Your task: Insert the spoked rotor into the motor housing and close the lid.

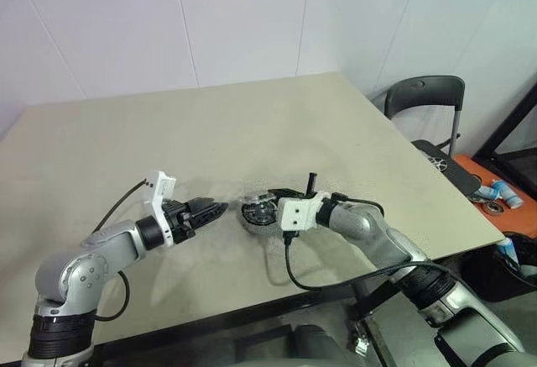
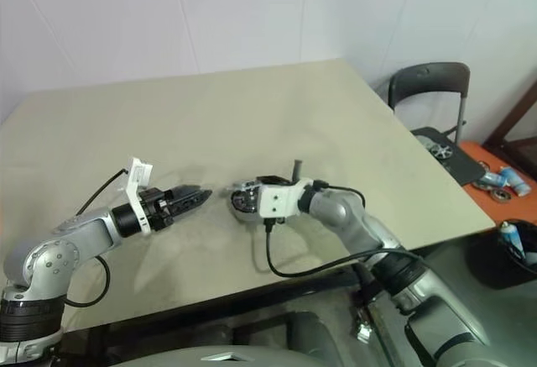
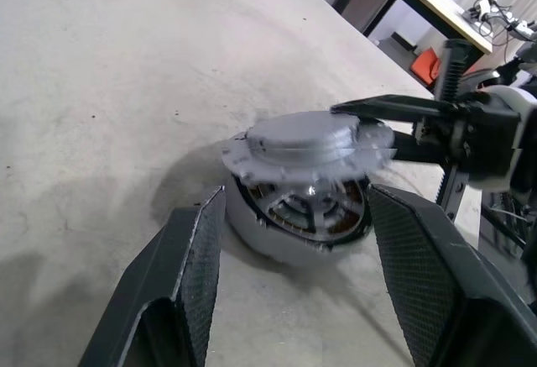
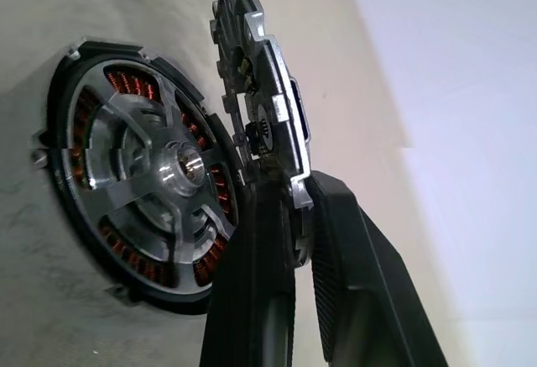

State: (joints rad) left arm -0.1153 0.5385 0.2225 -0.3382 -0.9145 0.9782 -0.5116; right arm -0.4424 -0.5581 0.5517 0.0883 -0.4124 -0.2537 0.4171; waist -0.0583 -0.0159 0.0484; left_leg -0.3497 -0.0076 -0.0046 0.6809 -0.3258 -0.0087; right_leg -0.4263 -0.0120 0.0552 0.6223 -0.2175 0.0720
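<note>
My right fingers pinch the rim of the round ribbed grey metal lid, holding it just above the silver-grey copper-wound motor housing on the beige table. My left fingers stand half open, just short of the housing.

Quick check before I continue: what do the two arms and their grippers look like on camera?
Both arms are silver-grey metal with black joint bands. Left gripper and right gripper each have two black fingers with cross-hatched pads, behind white wrist blocks. A black cable loops from each wrist.
</note>
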